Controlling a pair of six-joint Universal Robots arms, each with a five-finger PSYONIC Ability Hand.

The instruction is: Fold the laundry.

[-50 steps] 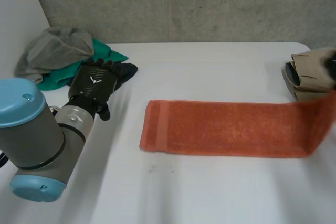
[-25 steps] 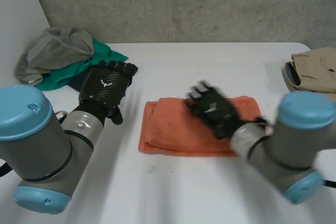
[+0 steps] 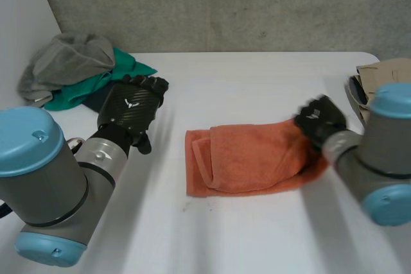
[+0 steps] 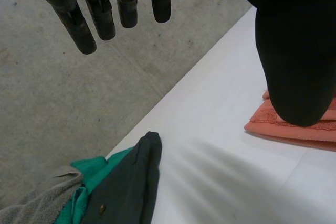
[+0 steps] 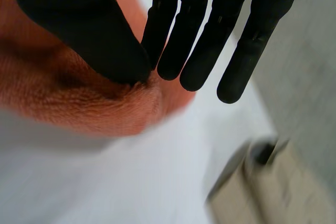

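Right hand (image 3: 319, 120) pinches one end of orange towel (image 3: 247, 158)
Left hand (image 3: 131, 108) open toward left edge of table (image 3: 257, 75) (clear of the fold, I'd say).

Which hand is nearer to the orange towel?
The right hand: it pinches the orange towel at one end. The left hand hovers open, apart from it, beside the clothes pile.

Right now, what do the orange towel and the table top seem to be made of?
Orange towel: apparently cotton terry, matte, judging by its fuzzy nap and the flat woven band near its hem. Table: a hard, smooth white surface with a slight sheen, perhaps laminate or painted board; the look leaves that open.
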